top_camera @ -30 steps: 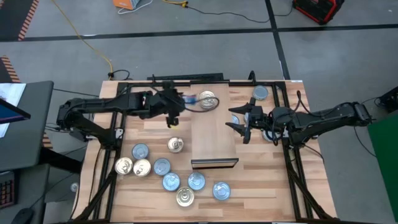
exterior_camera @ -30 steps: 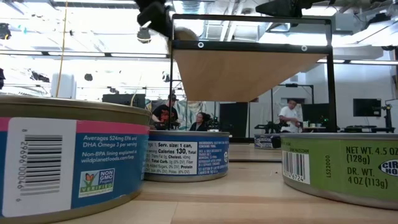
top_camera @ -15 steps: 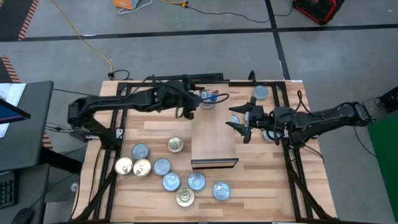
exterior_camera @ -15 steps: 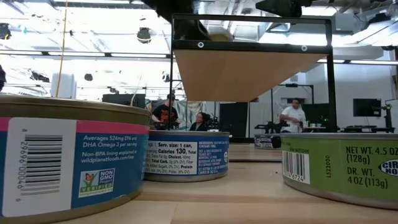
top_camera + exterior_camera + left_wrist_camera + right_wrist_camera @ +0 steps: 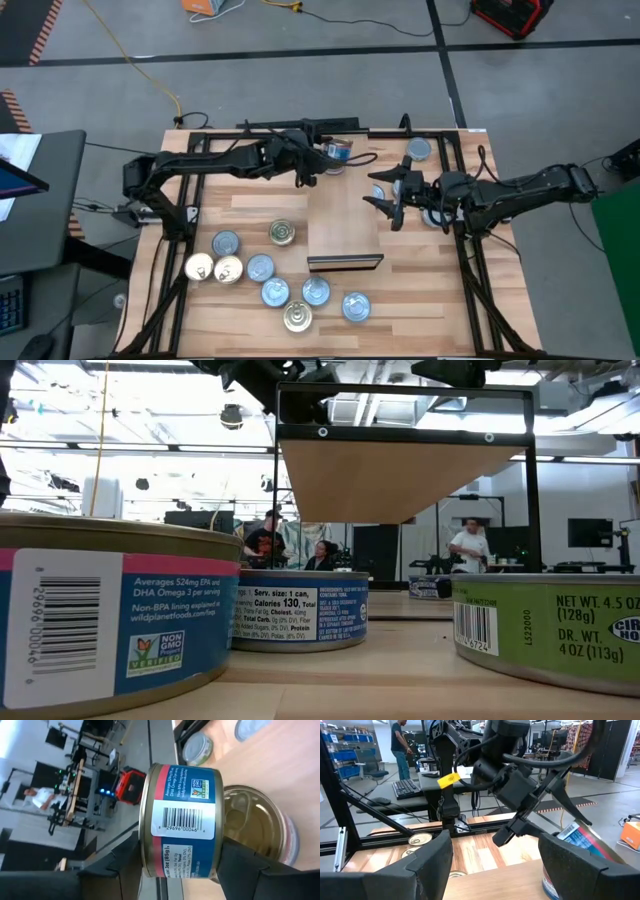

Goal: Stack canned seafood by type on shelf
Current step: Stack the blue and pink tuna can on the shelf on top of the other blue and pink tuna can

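My left gripper (image 5: 325,155) is shut on a seafood tin with a blue-and-pink label (image 5: 182,815). It holds the tin over the far end of the shelf (image 5: 345,225), right by a gold-topped tin (image 5: 255,820) that lies there on its base. The shelf is a light wood board with a dark front edge (image 5: 345,262). My right gripper (image 5: 385,195) stands open over the shelf's right side with nothing between its fingers (image 5: 435,865). Several blue-topped and gold-topped tins (image 5: 260,267) rest on the tabletop near the front left. My left gripper pinches the tin between its two fingers, one on each flat end (image 5: 145,855). The side wall with the barcode faces the wrist camera. The fingers come from the table's left, slanting a little downward. The tin is lifted; whether it touches the gold-topped tin I cannot tell.
More tins lie at the far right (image 5: 418,150) and under the right arm (image 5: 435,215). A black frame (image 5: 300,128) runs around the table. In the low view three tins (image 5: 300,610) stand close, under the shelf's underside (image 5: 400,480). People sit in the room behind.
My left gripper has carried the tin toward the table's right edge and slightly down, rolling its wrist, from left of the shelf to the gold-topped tin at the shelf's far end. The tin has stayed in the hold throughout.
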{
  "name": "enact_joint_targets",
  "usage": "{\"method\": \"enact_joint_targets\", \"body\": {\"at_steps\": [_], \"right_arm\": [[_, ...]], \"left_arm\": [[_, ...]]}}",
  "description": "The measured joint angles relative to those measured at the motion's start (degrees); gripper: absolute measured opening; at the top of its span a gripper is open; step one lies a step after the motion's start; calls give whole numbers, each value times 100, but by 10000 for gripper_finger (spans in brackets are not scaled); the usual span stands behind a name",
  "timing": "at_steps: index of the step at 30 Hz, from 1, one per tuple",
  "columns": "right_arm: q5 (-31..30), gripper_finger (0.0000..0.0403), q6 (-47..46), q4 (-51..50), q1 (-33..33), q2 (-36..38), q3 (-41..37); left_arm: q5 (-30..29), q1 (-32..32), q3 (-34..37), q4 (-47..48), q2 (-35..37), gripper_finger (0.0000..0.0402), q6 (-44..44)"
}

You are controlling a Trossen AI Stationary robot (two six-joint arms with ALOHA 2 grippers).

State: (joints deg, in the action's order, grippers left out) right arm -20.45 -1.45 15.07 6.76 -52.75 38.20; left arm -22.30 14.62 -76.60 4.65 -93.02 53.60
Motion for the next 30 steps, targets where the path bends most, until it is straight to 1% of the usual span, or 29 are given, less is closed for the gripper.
{"method": "enact_joint_targets", "body": {"at_steps": [7, 11, 14, 18, 21, 23, 27, 30], "right_arm": [[0, 317, -4, 20, 0, 0, 0], [0, 317, -4, 48, 0, 0, 0], [0, 317, -4, 48, 0, 0, 0], [0, 317, -7, 48, 0, 0, 0], [0, 317, -19, 48, 0, 0, 0], [0, 317, -17, 46, 0, 0, 0], [0, 317, -17, 48, -2, 0, 0], [0, 317, -17, 46, -3, 0, 0]], "left_arm": [[-413, -31, -4, 422, 15, 250, -242], [-424, -147, -4, 437, 14, 275, -334], [-435, -244, -4, 461, 14, 288, -330], [-627, -300, -4, 483, 35, 292, -353], [-671, -296, -23, 603, 62, 291, -542], [-666, -293, -137, 913, 60, 291, -725], [-425, -282, -379, 1336, 57, 291, -1056], [-352, -280, -539, 1603, 57, 291, -1172]]}}
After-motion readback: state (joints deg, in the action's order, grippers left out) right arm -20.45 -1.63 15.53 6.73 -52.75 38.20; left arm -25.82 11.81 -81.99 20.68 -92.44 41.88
